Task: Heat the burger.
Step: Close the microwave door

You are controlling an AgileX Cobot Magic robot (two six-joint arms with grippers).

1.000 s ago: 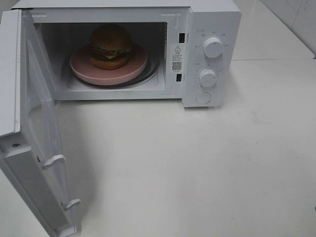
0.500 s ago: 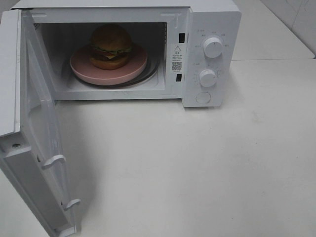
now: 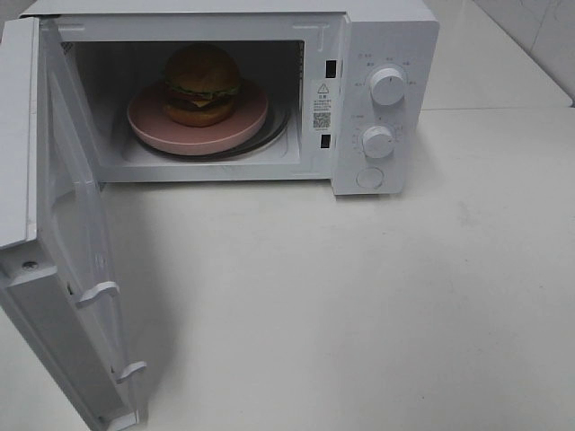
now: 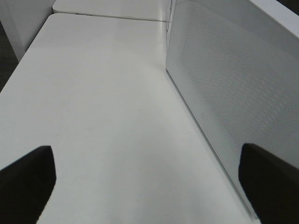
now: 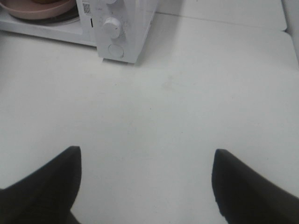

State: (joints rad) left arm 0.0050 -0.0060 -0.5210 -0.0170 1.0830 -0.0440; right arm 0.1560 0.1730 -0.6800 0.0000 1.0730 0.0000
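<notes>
The white table lies under both pairs of my jaws, bare between the fingers of each. The microwave stands ahead of my right gripper, well apart from it and off toward my left, with its control panel on the side nearer those jaws. Its door is swung wide open, and the door's dotted outer face runs just beside my left gripper, on the side toward my middle. One dark finger overlaps the door's lower edge in my wrist view, and I cannot tell whether it touches.

Inside the cavity, far ahead of both pairs of jaws, a pink plate lies on the turntable, and only its rim shows from my right wrist. The burger sits upright on the plate, toward its back, with the bun on top and lettuce and patty showing at its side.

Two round knobs sit one above the other on the panel, with a round button below them.

My left jaws stand spread as wide as they go, holding nothing. My right jaws are also spread wide, with nothing but table between the fingers.
</notes>
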